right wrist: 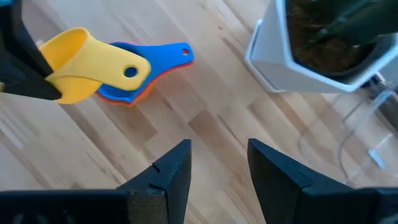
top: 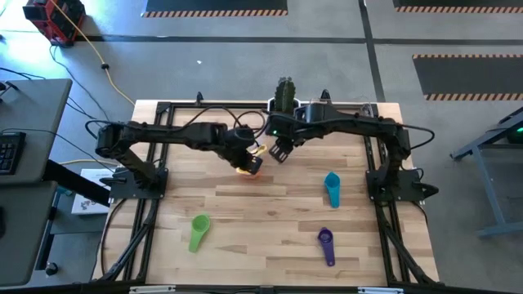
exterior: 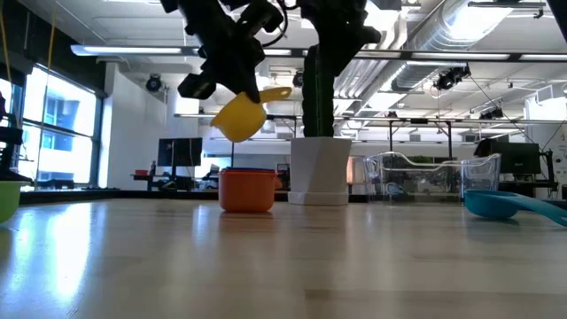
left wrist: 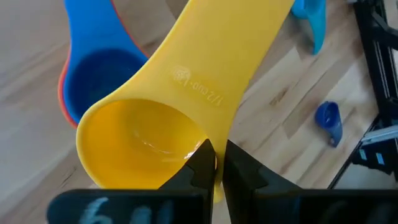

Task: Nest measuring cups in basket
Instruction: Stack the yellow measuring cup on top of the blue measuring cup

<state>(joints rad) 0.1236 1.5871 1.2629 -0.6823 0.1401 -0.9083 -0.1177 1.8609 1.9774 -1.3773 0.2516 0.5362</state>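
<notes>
My left gripper (top: 243,157) is shut on a yellow measuring cup (exterior: 241,116), held in the air above an orange-red cup (exterior: 246,190). A blue cup (left wrist: 93,78) lies nested in the orange-red one on the table. My right gripper (top: 282,152) hangs open and empty just right of them, in front of the white cactus pot (exterior: 319,168). The clear basket (exterior: 425,177) stands right of the pot. The teal cup (top: 332,188), purple cup (top: 327,245) and green cup (top: 198,231) lie apart on the table. The pink cup is out of view. My left gripper pinches the yellow cup's bowl wall at its rim (left wrist: 200,144), near where the handle joins, with one finger inside the bowl and one outside. The cup is lifted clear and tilted. Its handle (exterior: 275,93) points away from the fingers.
The cactus pot stands at the table's far edge in the middle (top: 283,100), close behind both grippers. The basket's faint outline also shows in the right wrist view (right wrist: 348,146). Open tabletop lies in the middle and along the near edge.
</notes>
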